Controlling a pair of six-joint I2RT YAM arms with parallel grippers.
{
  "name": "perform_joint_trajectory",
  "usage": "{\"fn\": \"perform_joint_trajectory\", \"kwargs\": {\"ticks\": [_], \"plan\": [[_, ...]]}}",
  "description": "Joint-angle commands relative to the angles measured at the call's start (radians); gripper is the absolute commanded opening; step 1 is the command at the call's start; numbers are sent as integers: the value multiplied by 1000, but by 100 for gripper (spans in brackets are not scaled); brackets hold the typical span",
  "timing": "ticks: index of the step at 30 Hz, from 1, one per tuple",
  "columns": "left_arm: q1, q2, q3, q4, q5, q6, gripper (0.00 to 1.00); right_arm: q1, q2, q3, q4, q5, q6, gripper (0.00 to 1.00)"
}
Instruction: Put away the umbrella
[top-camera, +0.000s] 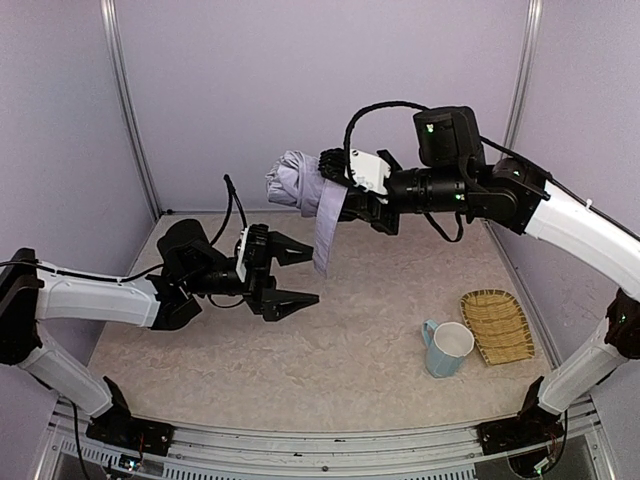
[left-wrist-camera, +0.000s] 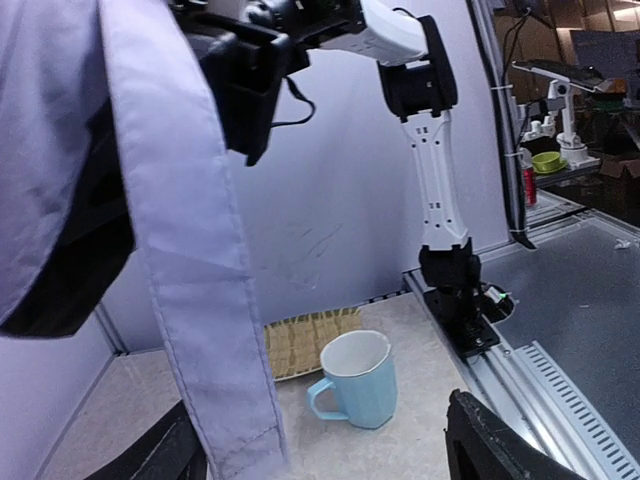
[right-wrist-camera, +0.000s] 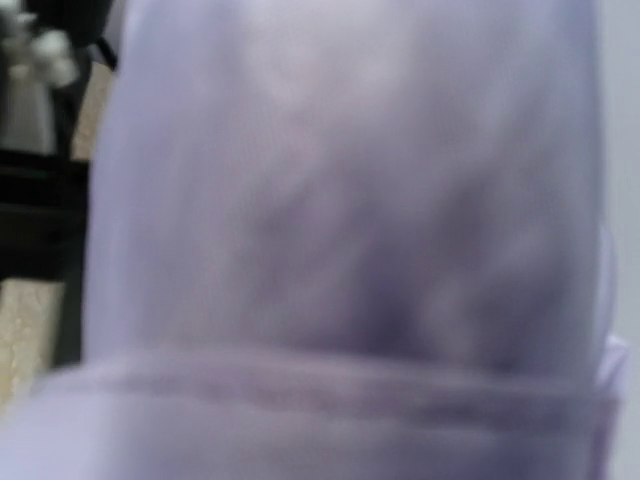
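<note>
The table (top-camera: 300, 345) has a beige top with a faint marbled pattern, and it looks flat and matte. Two things lie directly on it, both in its right part. A pale blue mug (top-camera: 447, 349) stands upright with a white inside, and in the top view its handle points to the left. Just beside it, on the side of the right wall, lies a shallow woven tray (top-camera: 497, 324) of yellowish strips. Whether the mug touches the tray is not clear.
</note>
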Motion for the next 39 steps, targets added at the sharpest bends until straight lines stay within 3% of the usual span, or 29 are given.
{"fn": "perform_joint_trajectory", "kwargs": {"ticks": [1,5,7,9,10,13,16,20,24,26,28,35,39], "plan": [[-34,42,28,84,47,-28,75,6,-5,44,47,-21,-10,0],[-35,70,69,38,46,-7,41,7,-6,41,51,-20,-11,0],[-38,76,72,42,45,-5,32,7,-9,36,54,-18,-8,0],[-41,75,71,49,26,-4,40,8,-15,24,63,-14,-9,0],[-42,75,70,46,10,4,51,8,-18,18,69,-15,-10,0],[-20,72,61,43,-37,15,56,8,-20,17,69,-24,-9,0],[23,92,72,69,14,-26,58,9,-18,18,70,-31,-12,0],[10,114,128,7,55,-31,49,10,-13,18,75,-27,-13,0],[-23,110,117,-24,100,19,49,8,-15,7,85,-20,-10,0],[-26,114,125,-41,109,24,31,10,-17,3,92,-19,-9,0],[-20,107,120,-37,106,28,0,8,-18,8,91,-18,-7,0],[77,130,55,-16,22,6,0,8,-64,38,72,-37,28,0],[112,185,54,-99,-8,124,0,7,-83,61,71,-48,46,0]]}}
